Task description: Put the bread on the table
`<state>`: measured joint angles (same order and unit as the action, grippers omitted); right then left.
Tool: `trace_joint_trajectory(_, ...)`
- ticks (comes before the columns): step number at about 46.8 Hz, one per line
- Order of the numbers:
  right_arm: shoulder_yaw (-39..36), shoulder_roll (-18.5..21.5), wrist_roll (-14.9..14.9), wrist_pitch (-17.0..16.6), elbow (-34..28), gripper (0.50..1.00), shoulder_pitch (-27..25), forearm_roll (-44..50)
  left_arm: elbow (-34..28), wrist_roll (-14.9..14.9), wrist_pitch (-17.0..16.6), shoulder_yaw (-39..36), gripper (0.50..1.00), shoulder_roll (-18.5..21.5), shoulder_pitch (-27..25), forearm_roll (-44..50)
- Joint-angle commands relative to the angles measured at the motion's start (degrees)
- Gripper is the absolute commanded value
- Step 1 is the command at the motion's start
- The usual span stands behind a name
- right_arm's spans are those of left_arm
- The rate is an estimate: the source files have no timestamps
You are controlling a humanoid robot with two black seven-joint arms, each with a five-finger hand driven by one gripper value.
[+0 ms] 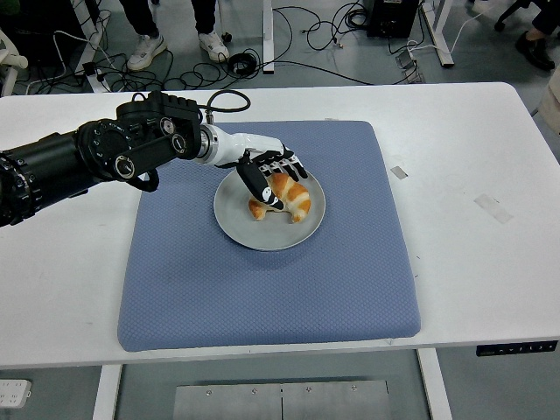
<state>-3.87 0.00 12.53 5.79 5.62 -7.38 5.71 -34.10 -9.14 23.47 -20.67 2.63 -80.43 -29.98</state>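
The fingers (278,163) of the left hand (265,171) curl around the bread (284,196), thumb on its near-left side, the others over its far edge. The bread sits on the grey plate (241,223), at the centre of the blue mat (262,289). Judged from here: firm the pinch, lift straight clear of the plate, then carry beyond the mat to the bare white surface (472,157).

- A blue mat (262,289) is lying on the desk.
- A grey plate (236,223) is sitting on the mat.
- Cables (306,35) are trailing across the floor.
- A person's shoes (144,51) are showing beyond the desk.
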Motion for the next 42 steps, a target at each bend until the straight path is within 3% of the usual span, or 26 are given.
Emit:
trace_joint_trajectory(1,0.0,0.0,-0.05,0.01,0.0,1.0,0.0,0.0,0.0,0.0,-0.09,0.02,0.775,0.0,-0.17,0.01)
trace_joint_trajectory(8,0.0,0.0,-0.05,0.01,0.0,1.0,0.0,0.0,0.09,0.09,-0.09,-0.07,0.718,0.09,-0.26,0.01)
trace_joint_trajectory(26,0.0,0.0,-0.05,0.01,0.0,1.0,0.0,0.0,0.0,0.17,-0.09,-0.34,0.643,0.27,-0.26,-0.08)
trace_joint_trajectory(42,0.0,0.0,0.04,0.01,0.0,1.0,0.0,0.0,0.09,0.09,-0.01,0.19,0.64,0.79,-1.05,0.09)
